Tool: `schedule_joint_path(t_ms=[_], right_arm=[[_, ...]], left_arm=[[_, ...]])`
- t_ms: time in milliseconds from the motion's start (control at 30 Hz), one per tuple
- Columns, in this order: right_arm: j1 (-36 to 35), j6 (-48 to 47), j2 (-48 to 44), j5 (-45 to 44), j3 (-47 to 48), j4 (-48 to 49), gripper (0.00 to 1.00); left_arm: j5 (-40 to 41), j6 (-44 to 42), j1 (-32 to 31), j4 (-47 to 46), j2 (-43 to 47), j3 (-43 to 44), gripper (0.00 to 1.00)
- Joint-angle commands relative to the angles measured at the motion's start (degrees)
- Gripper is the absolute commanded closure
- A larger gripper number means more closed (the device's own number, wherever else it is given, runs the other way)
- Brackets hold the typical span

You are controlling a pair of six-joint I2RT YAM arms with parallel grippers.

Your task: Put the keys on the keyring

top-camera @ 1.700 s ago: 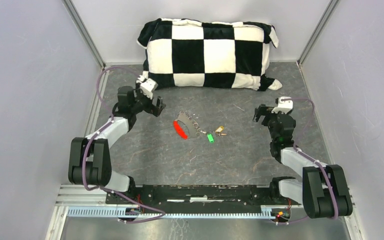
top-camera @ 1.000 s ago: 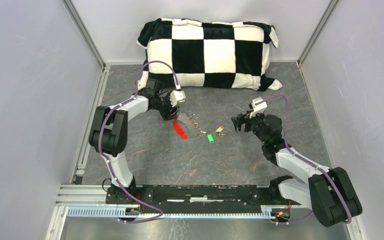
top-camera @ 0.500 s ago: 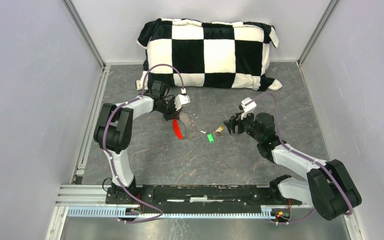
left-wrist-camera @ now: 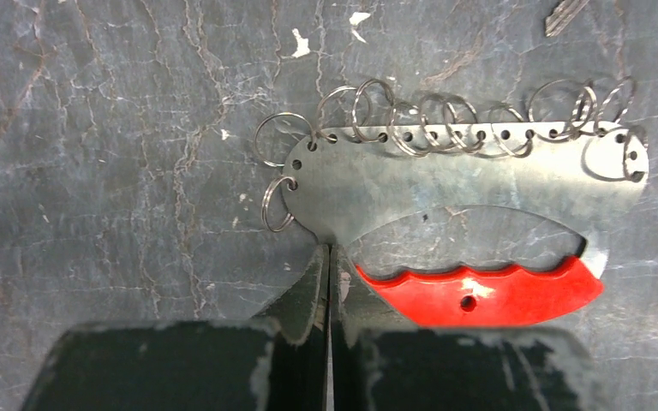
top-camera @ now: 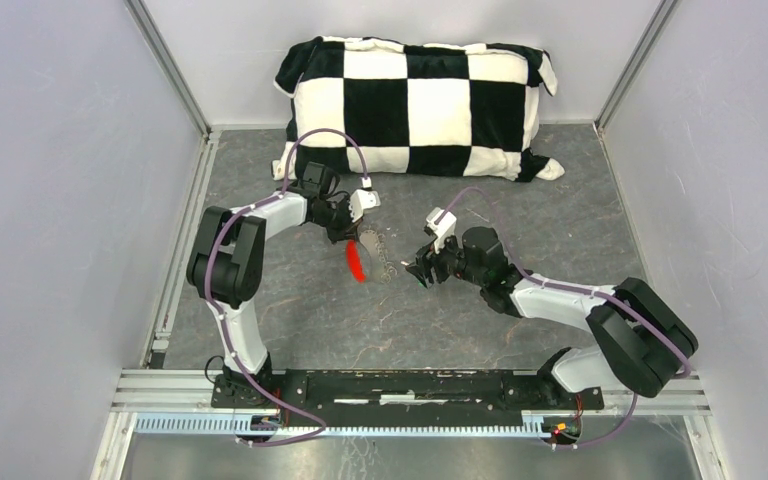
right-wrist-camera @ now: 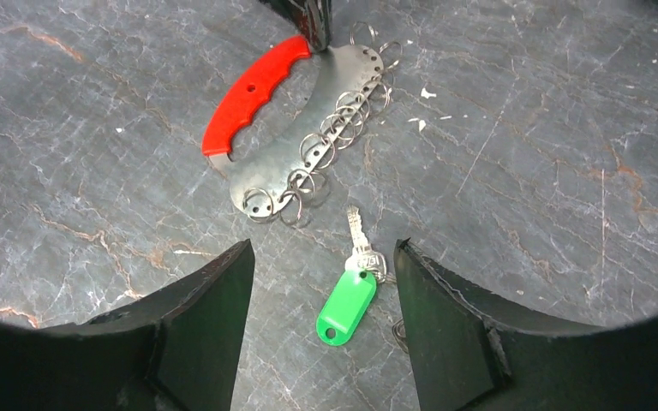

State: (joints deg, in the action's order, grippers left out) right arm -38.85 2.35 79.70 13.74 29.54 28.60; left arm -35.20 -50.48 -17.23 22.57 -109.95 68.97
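The left tool [left-wrist-camera: 327, 254] clamps the keyring [left-wrist-camera: 445, 184]; the right tool [right-wrist-camera: 321, 261] — jaws apart — should drop centred over the green key [right-wrist-camera: 347, 306].

No writing is showing clearly enough to read anywhere. The green-tagged key [right-wrist-camera: 349, 300] is carrying a small stamped mark on its metal head, just above its green tag, but it is appearing too small and blurred to make out. The keyring [right-wrist-camera: 308, 141], just beyond the key, is showing only unmarked surfaces.

A robotics lab cell: bare grey partition walls [top-camera: 50, 200], aluminium mounting rail [top-camera: 380, 424], stone-patterned tabletop [top-camera: 360, 320].
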Motion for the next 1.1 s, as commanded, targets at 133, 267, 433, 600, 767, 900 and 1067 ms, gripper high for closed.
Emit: schedule_joint_path(t_ms=[133, 267, 433, 600, 767, 900, 1067], right_arm=[[-0.1, -1.7, -1.6, 2.9, 4.3, 3.0, 0.32], [-0.1, -1.9, -2.5, 3.5, 4.2, 2.6, 0.32], [0.0, -1.8, -3.1, 4.1, 3.7, 2.5, 0.29], [0.1, -1.6, -3.5, 4.5, 2.3, 3.4, 0.28], [0.0, -0.6, -3.8, 5.4, 1.1, 4.3, 0.28], [0.0, -0.3, -3.6, 5.6, 0.8, 4.6, 0.29], [-0.1, -0.2, -3.6, 6.0, 0.5, 4.4, 0.3]], left_arm=[[-4.0, 7.9, -0.3, -2.7, 4.8, -1.5, 0.98], [-4.1, 11.1, -0.3, -4.7, 4.7, -1.2, 0.96], [-3.5, 10.9, -0.4, -3.6, 2.9, -0.1, 0.41], [-1.3, 13.0, -1.0, -4.0, -0.3, 2.2, 0.38], [-0.5, 13.1, -1.1, -3.7, -1.8, 4.4, 0.43], [-0.8, 12.1, -1.2, -0.9, -3.7, 6.8, 0.57], [-1.6, 11.0, -1.2, 0.9, -4.1, 7.2, 0.81]])
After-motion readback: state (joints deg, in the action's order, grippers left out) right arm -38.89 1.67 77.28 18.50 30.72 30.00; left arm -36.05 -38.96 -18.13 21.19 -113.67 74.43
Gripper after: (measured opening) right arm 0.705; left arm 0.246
